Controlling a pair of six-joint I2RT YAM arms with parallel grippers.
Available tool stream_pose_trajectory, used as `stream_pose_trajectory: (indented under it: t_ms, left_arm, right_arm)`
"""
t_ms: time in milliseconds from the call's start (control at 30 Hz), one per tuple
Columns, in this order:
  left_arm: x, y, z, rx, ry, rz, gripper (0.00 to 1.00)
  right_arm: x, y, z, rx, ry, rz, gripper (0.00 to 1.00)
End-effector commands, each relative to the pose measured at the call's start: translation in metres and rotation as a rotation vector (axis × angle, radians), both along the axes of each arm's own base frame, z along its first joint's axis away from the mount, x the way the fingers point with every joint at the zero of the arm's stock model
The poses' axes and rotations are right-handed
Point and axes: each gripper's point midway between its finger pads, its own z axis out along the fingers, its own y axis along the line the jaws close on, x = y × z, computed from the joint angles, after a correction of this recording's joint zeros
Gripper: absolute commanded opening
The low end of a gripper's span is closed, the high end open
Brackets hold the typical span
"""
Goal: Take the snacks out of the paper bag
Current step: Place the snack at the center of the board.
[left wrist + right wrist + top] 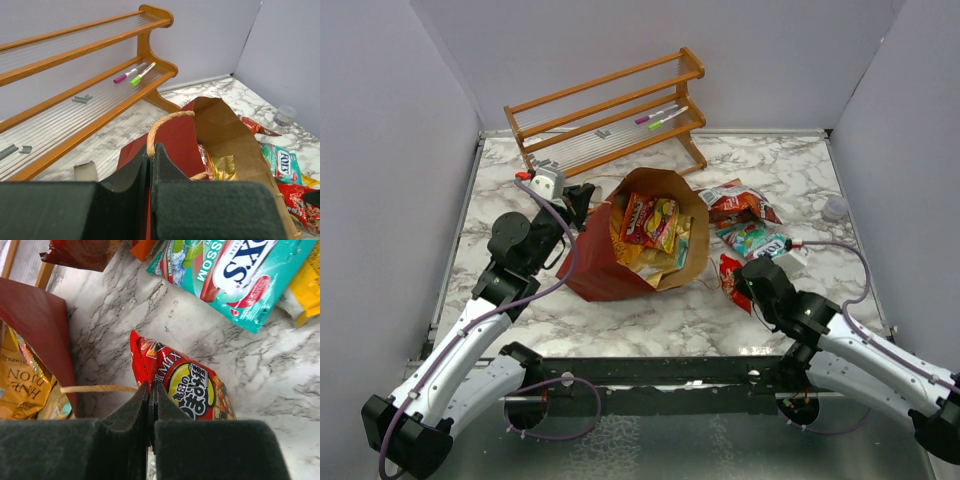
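The paper bag (595, 265) sits tilted at the middle of the counter (650, 320), mouth open, red outside and brown inside. Several snacks (650, 220) lie inside it: orange, yellow and pink packets.

The left gripper (150, 156) is closed on the bag's twine handle (167, 119). The bag's mouth opens just ahead of this gripper and to its right.

The right gripper (150, 390) is closed on the edge of a red packet (192, 390) that it holds up above the counter outside the bag. The bag's red wall is close on this gripper's left. More packets lie ahead of it, among them a teal packet (235, 275).

Beyond the left gripper stands a wooden rack (100, 107) with two pens (134, 74) on one shelf.
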Motion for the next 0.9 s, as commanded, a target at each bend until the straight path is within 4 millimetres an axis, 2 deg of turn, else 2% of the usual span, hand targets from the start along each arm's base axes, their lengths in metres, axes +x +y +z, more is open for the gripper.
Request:
stream_pose_trajectory:
  t_ms: [0, 200, 367, 467, 600, 733, 867]
  left_arm:
    - [0.000, 0.010, 0.012, -0.006, -0.036, 0.042, 0.00]
    - [0.000, 0.027, 0.018, -0.012, -0.058, 0.127, 0.00]
    - [0.008, 0.074, 0.034, -0.062, -0.080, 0.292, 0.00]
    - [0.007, 0.084, 0.040, -0.049, -0.105, 0.330, 0.00]
    - [0.006, 0.084, 0.033, -0.042, -0.094, 0.327, 0.00]
    - [0.006, 0.066, 0.029, -0.054, -0.091, 0.237, 0.00]
    - [0.000, 0.046, 0.033, -0.045, -0.124, 0.123, 0.00]
  right_arm:
    - [0.025, 0.021, 0.006, 0.024, -0.027, -0.029, 0.01]
    - [0.036, 0.008, -0.014, -0.142, 0.079, -0.160, 0.01]
    - [0.045, 0.025, -0.017, -0.132, 0.070, -0.104, 0.01]
    - [0.048, 0.027, -0.015, -0.136, 0.051, -0.093, 0.01]
    - [0.056, 0.010, -0.011, -0.274, 0.018, -0.125, 0.02]
    - [0.057, -0.005, -0.022, -0.413, 0.058, -0.166, 0.08]
    - [0.055, 0.003, -0.039, -0.424, 0.108, -0.119, 0.20]
